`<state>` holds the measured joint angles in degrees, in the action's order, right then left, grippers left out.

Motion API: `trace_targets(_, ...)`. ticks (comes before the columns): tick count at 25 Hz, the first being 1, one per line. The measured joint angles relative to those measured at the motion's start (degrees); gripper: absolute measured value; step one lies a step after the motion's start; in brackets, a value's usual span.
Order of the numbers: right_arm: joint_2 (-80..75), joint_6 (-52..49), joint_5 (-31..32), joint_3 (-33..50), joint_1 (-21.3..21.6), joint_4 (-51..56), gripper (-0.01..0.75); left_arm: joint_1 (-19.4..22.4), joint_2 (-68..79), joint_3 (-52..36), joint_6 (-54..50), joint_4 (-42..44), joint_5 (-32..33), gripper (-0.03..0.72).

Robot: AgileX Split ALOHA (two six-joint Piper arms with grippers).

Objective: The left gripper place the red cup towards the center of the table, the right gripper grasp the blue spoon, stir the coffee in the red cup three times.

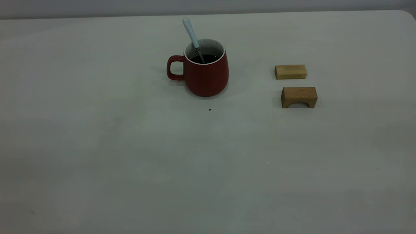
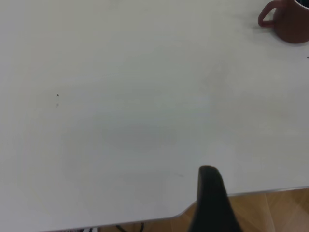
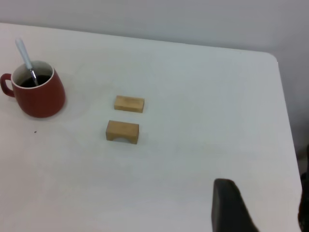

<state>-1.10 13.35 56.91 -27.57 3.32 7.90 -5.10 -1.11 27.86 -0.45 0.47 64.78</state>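
The red cup (image 1: 206, 76) stands upright near the middle of the table (image 1: 130, 156), its handle pointing to the exterior view's left. Dark coffee (image 1: 205, 58) fills it. The blue spoon (image 1: 190, 32) leans inside the cup, with its bowl in the liquid and its handle sticking up over the rim. Nothing grips it. No arm shows in the exterior view. My left gripper (image 2: 264, 173) is open over the table's near edge, far from the cup (image 2: 289, 23). My right gripper (image 3: 264, 186) is open and empty, well away from the cup (image 3: 39, 96) and spoon (image 3: 24, 54).
Two tan wooden blocks lie right of the cup, a flat one (image 1: 290, 71) and an arched one (image 1: 299, 97). A tiny dark speck (image 1: 209, 110) sits just in front of the cup. Wooden floor (image 2: 270, 212) shows past the table edge.
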Motion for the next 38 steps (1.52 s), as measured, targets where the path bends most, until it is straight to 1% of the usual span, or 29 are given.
trace_targets(3, 0.0, -2.8, 0.0, 0.0, -0.8, -1.4, 0.344, 0.0, 0.0, 0.0, 0.0, 0.0, 0.0, 0.558)
trace_targets(6, 0.0, -5.3, 0.3, 0.0, -2.8, -3.1, 0.297, 0.0, 0.0, 0.0, 0.0, 0.0, 0.0, 0.558)
trace_targets(9, 0.0, -8.0, 4.6, -1.6, -6.3, -4.5, 0.242, 0.0, 0.0, 0.0, 0.0, 0.0, 0.0, 0.558)
trace_targets(11, 0.0, -10.0, 6.6, -1.0, -8.7, -4.8, 0.21, 0.0, 0.0, 0.0, 0.0, 0.0, 0.0, 0.558)
trace_targets(14, 0.0, -11.0, 7.7, 0.5, -10.2, -5.4, 0.195, 0.0, 0.0, 0.0, 0.0, 0.0, 0.0, 0.558)
trace_targets(18, 0.0, -11.2, 7.8, 0.7, -10.2, -7.1, 0.195, 0.0, 0.0, 0.0, 0.0, 0.0, 0.0, 0.558)
trace_targets(33, 0.0, -11.2, 7.8, 0.7, -10.2, -6.7, 0.196, 0.0, 0.0, 0.0, 0.0, 0.0, 0.0, 0.558)
trace_targets(35, 0.0, -11.2, 7.8, 0.7, -9.4, -6.6, 0.198, 0.0, 0.0, 0.0, 0.0, 0.0, 0.0, 0.558)
trace_targets(38, 0.0, -11.2, 7.8, 0.7, -7.0, -6.5, 0.203, 0.0, 0.0, 0.0, 0.0, 0.0, 0.0, 0.558)
